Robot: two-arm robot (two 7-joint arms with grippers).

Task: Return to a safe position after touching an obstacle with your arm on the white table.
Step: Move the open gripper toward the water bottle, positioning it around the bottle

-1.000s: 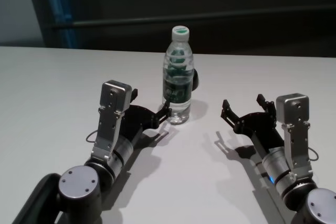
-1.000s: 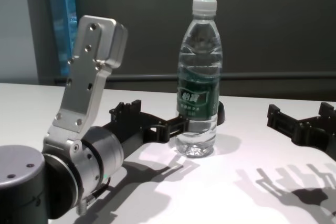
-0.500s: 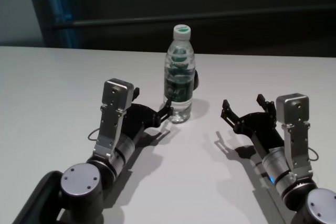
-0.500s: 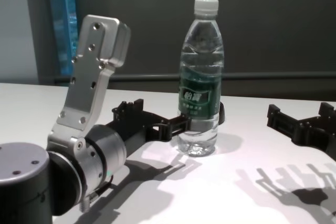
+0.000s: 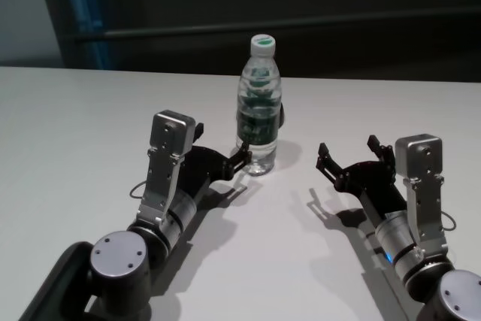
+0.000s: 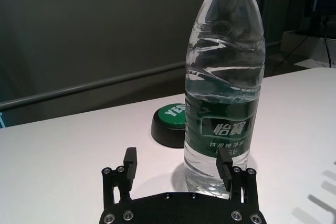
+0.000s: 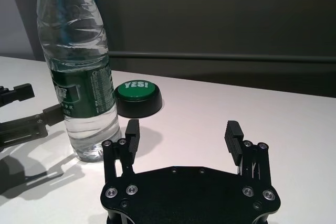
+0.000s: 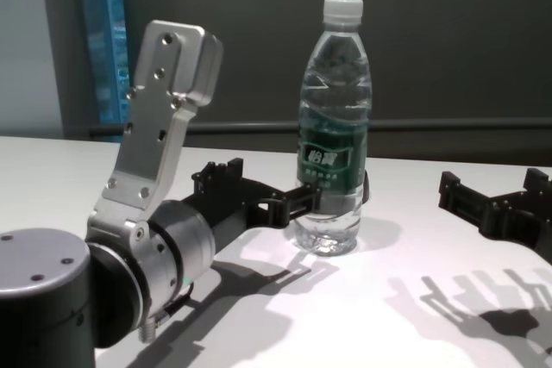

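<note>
Touching the upright water bottle on its left side, the left gripper keeps jaws spread; retreat lies leftward.

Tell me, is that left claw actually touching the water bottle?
Touching. In the left wrist view, one fingertip of the open left gripper lies against the water bottle wall with no gap showing; its other finger stands clear.

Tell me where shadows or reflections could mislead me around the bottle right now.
Head view: the left pincer casts a dark shadow on the white table near the bottle. Chest view: finger-shaped shadows spread under the right pincer. Left wrist view: the clear bottle distorts what lies behind it, partly masking the green button.
</note>
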